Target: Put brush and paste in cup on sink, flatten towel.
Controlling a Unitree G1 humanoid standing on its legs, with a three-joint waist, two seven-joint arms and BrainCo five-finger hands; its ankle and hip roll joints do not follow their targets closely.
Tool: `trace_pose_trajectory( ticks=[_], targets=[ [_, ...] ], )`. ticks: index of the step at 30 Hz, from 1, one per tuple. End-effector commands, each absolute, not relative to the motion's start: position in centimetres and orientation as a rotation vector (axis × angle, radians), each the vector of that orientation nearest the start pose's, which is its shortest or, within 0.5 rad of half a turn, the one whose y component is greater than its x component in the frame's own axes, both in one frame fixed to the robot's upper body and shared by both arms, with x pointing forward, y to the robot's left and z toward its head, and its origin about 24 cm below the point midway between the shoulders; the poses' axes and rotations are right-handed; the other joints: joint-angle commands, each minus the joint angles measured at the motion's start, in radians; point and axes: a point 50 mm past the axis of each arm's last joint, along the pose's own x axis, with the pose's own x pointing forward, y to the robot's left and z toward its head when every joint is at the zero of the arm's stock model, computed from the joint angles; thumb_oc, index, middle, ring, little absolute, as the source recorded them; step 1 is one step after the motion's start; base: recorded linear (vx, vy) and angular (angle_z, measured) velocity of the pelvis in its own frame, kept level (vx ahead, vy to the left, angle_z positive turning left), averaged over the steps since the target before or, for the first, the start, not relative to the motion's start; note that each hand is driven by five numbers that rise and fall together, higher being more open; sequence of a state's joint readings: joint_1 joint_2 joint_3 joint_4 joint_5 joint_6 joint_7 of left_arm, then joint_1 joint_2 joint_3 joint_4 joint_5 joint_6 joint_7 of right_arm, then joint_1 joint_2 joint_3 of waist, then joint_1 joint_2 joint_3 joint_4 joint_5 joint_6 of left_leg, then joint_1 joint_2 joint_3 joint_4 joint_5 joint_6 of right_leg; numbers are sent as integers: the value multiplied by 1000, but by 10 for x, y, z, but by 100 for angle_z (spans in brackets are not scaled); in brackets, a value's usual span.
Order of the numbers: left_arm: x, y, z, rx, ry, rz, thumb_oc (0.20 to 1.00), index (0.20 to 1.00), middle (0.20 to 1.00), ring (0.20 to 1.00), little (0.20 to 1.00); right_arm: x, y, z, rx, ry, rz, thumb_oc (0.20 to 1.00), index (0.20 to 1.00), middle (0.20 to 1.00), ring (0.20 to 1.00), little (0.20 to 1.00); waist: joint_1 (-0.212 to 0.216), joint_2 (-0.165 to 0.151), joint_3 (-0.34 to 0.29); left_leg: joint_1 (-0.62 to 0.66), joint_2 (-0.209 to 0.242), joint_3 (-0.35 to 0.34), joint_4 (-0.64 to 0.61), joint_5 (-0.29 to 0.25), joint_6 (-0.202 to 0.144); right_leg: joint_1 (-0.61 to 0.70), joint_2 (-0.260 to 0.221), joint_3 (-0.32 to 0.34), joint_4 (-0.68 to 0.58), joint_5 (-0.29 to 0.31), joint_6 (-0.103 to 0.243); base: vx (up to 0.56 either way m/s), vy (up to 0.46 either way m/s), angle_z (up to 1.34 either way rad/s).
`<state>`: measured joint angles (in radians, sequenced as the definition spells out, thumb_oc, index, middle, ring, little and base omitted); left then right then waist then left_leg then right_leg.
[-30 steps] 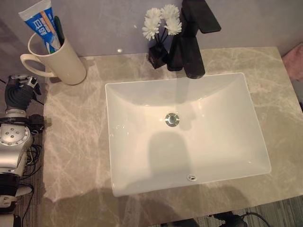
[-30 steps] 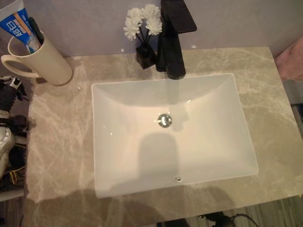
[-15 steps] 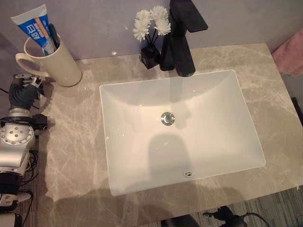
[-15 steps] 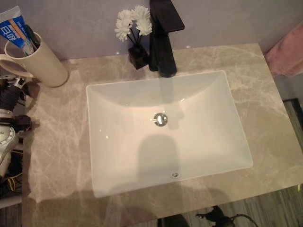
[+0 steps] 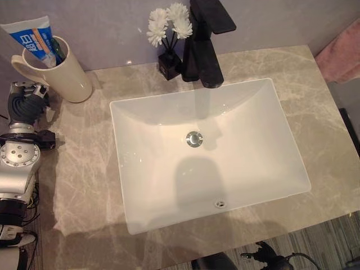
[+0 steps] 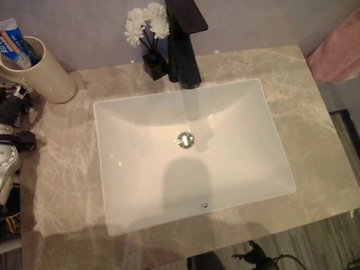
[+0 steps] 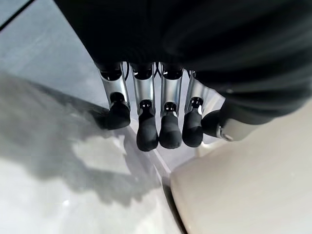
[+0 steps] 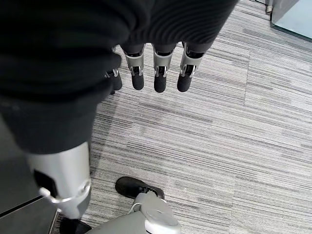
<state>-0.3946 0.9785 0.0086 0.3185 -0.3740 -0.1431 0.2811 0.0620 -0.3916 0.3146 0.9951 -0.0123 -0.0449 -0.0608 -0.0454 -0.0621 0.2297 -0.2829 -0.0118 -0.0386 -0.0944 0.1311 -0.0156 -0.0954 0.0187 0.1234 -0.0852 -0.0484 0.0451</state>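
A cream mug (image 5: 56, 76) stands at the back left corner of the marble counter (image 5: 84, 169). A blue and white toothpaste tube (image 5: 31, 38) and a dark green brush (image 5: 58, 47) stick up out of it. My left hand (image 5: 25, 104) hovers just beside the mug at the counter's left edge; in the left wrist view its fingers (image 7: 146, 131) are curled closed and empty by the mug's cream wall (image 7: 243, 195). A pink towel (image 5: 340, 56) hangs past the counter's right end. My right hand (image 8: 156, 73) hangs open over the floor, holding nothing.
A white rectangular sink (image 5: 146, 169) fills the counter's middle. A black faucet (image 5: 205, 39) and a small black vase of white flowers (image 5: 169, 25) stand behind it by the wall. Grey striped carpet (image 8: 219, 146) lies below.
The whole picture has slid left as the camera turned right, so more of the pink towel shows. The left hand stays beside the mug.
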Motion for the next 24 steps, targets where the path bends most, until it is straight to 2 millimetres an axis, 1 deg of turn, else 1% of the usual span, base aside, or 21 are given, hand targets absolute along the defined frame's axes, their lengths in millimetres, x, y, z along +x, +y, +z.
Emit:
trace_pose_trajectory(
  ticks=[1,11,24],
  targets=[
    [301,340,227,556,-421,447,200,200,200,200,200,86,-275,-139,-552,1098,35,1000,1000,1000,1000,1000,-25,2,-81,-39,57,6,7,4,-46,21,-90,15,-2,-2,66,8,8,-9],
    [307,333,230,574,-427,426,200,200,200,200,200,88,-276,-138,-553,1092,35,1000,1000,1000,1000,1000,-30,-1,-77,-40,54,16,7,-1,-44,12,-90,24,-2,3,69,3,4,-2],
    [315,326,228,572,-415,402,200,200,200,200,200,90,-275,-138,-559,1087,41,1000,1000,1000,1000,1000,-37,-1,-64,-36,52,24,7,-7,-39,8,-90,33,1,3,69,1,3,-1]
  ],
)
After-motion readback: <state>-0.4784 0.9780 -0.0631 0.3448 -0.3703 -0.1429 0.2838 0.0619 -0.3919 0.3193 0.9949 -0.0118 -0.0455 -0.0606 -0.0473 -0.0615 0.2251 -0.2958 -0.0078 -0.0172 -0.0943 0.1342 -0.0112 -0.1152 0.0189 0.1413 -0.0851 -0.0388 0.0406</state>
